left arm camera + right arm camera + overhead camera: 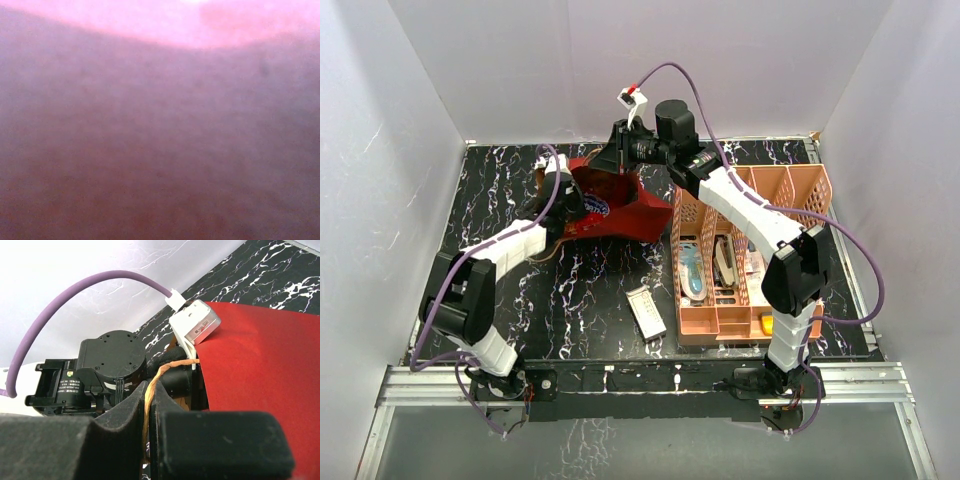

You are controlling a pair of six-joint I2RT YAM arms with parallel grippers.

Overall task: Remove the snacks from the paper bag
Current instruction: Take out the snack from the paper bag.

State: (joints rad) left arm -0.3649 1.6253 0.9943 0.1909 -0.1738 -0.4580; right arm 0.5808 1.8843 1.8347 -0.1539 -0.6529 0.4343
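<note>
The dark red paper bag [638, 218] lies on its side at the back middle of the black marble table, mouth toward the left. My right gripper [618, 150] is shut on the bag's tan cord handle [166, 370] and holds that edge up; the cord runs between the closed fingers [125, 410]. The bag's red wall [260, 365] fills the right of that view. My left gripper [570, 205] reaches into the bag's mouth, by a red snack bag with a blue logo [596, 208]. The left wrist view is a pink-purple blur, so its fingers are hidden.
A pink slotted rack [798, 190] with stationery stands right of the bag. A small white box [645, 312] lies to the left of the rack's near part. A yellow block [766, 322] sits at the rack's near right corner. White walls close in three sides.
</note>
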